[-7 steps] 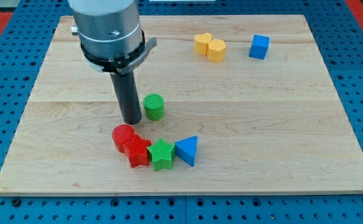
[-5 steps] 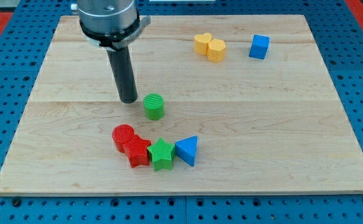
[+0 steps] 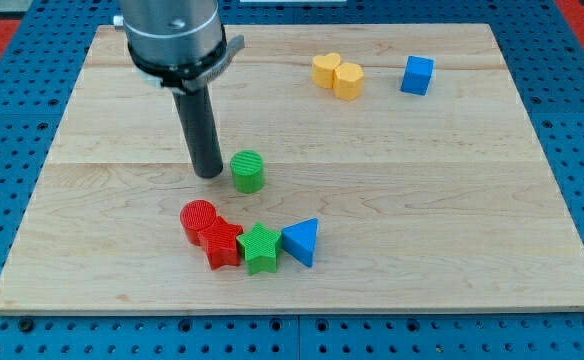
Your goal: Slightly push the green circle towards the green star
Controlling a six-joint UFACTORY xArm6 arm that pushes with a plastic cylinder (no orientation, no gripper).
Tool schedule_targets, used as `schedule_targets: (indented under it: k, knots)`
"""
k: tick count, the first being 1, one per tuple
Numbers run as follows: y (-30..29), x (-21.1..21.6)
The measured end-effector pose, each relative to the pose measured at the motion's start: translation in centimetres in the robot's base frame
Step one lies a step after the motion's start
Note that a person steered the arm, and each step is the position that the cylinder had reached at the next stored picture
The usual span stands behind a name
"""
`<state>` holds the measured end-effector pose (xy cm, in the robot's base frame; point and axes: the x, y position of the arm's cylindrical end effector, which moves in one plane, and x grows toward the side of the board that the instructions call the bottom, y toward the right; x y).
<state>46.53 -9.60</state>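
Observation:
The green circle (image 3: pixel 247 171) stands near the middle of the wooden board (image 3: pixel 452 200). The green star (image 3: pixel 260 247) lies below it, toward the view's bottom, between a red star (image 3: pixel 221 242) and a blue triangle (image 3: pixel 301 241). My tip (image 3: pixel 208 172) rests on the board just left of the green circle, with a small gap between them. The rod rises from there toward the view's top.
A red circle (image 3: pixel 198 218) touches the red star on its upper left. Two yellow blocks (image 3: pixel 336 75) sit together at the view's top right, with a blue cube (image 3: pixel 417 75) to their right.
My tip first moved up and away from the green circle, then came back down a little beside it. The green circle and the other blocks have not moved.

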Motion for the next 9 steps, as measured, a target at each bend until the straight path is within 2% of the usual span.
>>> schedule_targets:
  k: [1,2,4,5,6,7,9]
  knots:
    - [0.2,1.4]
    - [0.2,0.7]
    - [1.3,-6.3]
    - [2.2,-6.9]
    - [2.7,-1.5]
    - [2.7,0.2]
    - [4.7,-5.0]
